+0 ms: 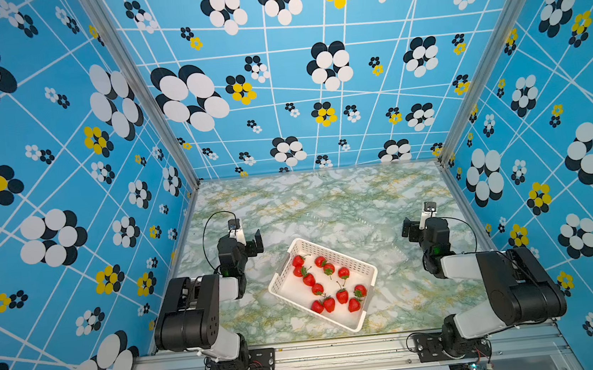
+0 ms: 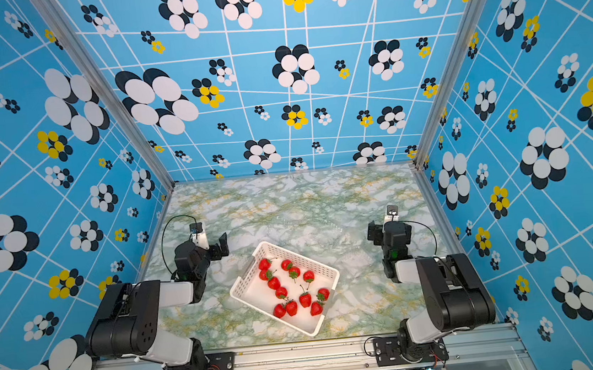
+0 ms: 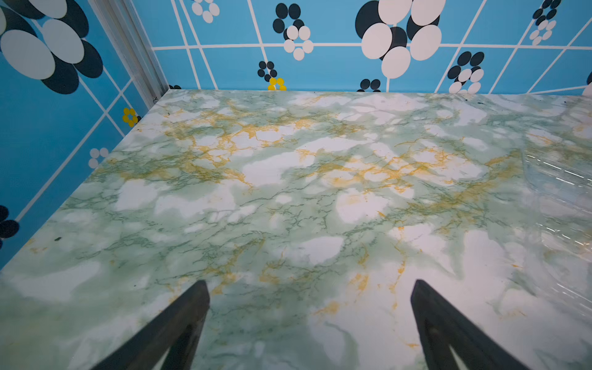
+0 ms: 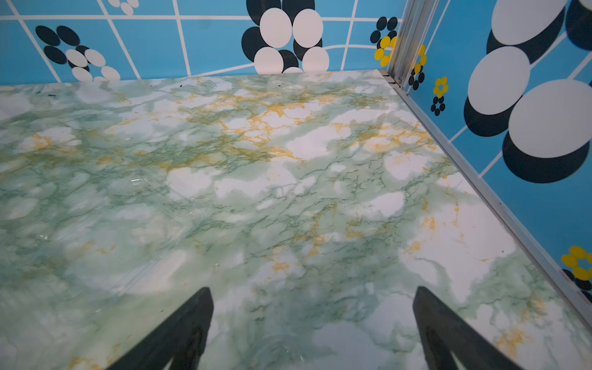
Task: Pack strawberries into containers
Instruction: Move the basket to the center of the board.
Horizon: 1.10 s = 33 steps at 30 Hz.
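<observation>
The table [image 1: 252,205] is carrying the basket [image 1: 337,254] midway between the two arms, its long axis running from far-left to near-right. The strawberries [image 1: 317,288] are all lying inside it, strung along that axis. The containers [image 3: 563,179] are sitting beyond the basket, clear and hard to count; one [image 4: 137,205] is showing faintly in the right wrist view. The left gripper [image 3: 309,288] and right gripper [image 4: 312,294] are hanging spread wide and empty, pointing at the far wall, so the berries are lying behind and inboard of both. Neither arm is looking clearly nearer to me. No brand, label or writing is showing.
</observation>
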{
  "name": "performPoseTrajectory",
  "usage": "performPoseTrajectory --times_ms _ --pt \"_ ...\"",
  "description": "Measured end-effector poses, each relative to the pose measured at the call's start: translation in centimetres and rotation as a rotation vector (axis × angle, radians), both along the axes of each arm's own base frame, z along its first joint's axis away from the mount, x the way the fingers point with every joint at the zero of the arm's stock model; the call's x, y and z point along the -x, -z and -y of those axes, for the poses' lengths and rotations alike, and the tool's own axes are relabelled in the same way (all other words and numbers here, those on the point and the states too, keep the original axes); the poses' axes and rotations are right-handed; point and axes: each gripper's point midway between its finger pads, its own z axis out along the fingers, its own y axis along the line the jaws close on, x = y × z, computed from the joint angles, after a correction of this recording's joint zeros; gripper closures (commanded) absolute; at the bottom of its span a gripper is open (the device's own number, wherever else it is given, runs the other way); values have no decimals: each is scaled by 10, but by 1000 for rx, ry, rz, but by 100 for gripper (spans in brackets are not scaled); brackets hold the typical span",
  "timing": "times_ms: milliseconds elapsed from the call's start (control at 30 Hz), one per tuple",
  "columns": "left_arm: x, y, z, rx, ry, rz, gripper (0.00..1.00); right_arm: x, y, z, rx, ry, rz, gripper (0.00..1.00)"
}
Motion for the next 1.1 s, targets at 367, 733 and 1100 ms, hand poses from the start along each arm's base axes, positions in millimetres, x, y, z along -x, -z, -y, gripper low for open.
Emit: performPoseTrajectory --times_ms 367,733,1100 --pt "0 0 0 0 0 0 0 0 0 0 0 0 0 1" --pt "0 0 0 0 0 0 0 0 0 0 0 0 0 1" --pt "1 3 1 -1 8 -18 1 -3 -3 -4 -3 -23 -6 1"
